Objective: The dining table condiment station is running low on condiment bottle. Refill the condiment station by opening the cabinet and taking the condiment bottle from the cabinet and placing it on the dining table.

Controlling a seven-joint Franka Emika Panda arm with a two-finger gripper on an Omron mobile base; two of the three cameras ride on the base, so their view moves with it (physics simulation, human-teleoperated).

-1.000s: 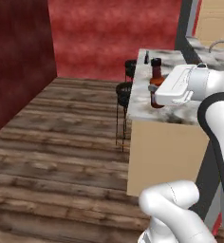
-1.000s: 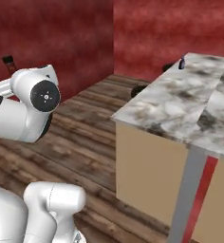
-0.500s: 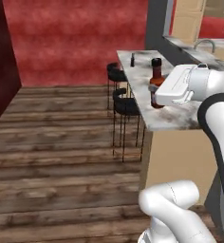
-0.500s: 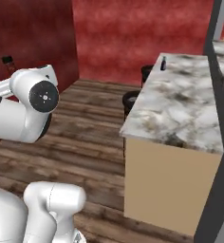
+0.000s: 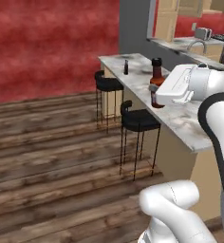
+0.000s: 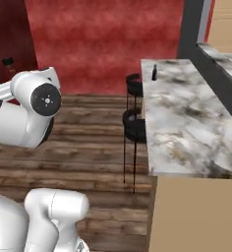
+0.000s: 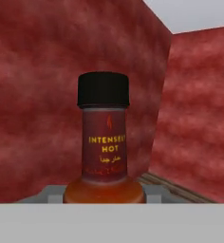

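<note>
The jaws grip the bottle [image 5: 156, 80] upright, held up beside the worktop [image 5: 180, 118] near its stools [image 5: 137, 121]: this looks like the carry step. Next the bottle needs lowering onto bare marble, then release.

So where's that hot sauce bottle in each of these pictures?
Left base view: the bottle is right of centre, upright at the end of the arm, in front of the marble table.
Right base view: its cap peeks out at far left.
Hand view: centre, close up.
Shared landmark: the red wall.
</note>
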